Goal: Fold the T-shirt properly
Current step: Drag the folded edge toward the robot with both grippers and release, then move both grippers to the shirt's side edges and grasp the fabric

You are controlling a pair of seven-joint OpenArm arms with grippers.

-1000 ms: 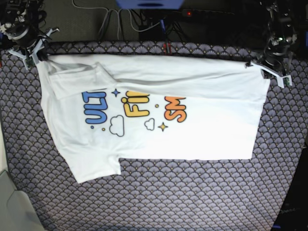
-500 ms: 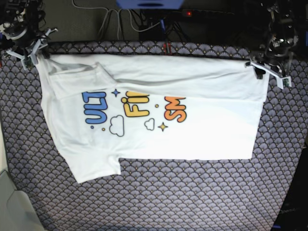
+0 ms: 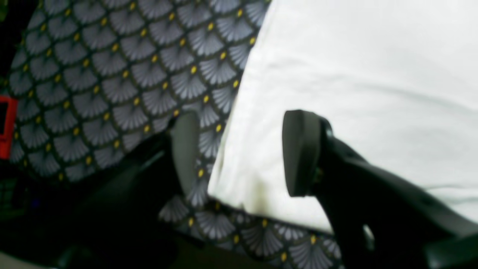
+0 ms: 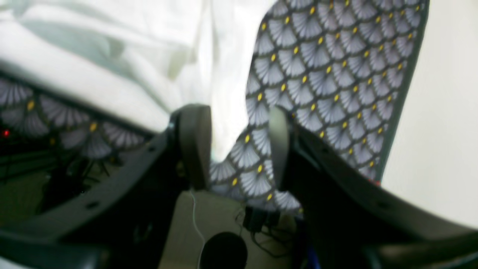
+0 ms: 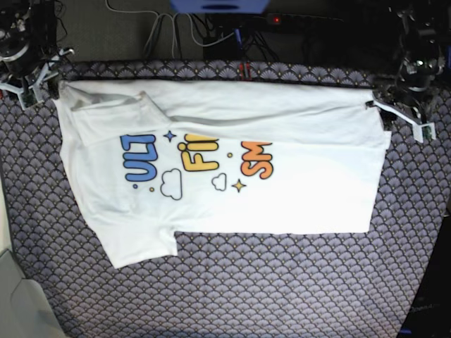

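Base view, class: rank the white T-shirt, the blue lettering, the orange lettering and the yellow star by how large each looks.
1. White cotton T-shirt, largest by far.
2. Blue lettering.
3. Orange lettering, close to the blue, so that order is unsure.
4. Small yellow four-pointed star, smallest.

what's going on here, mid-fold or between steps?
Between steps, it seems. The T-shirt lies on the patterned mat, folded over lengthwise so only half the print shows. Both tools are open at its far corners and grip nothing: the left tool straddles the shirt's edge, and the right tool sits beside the other corner. One sleeve sticks out at the near edge.
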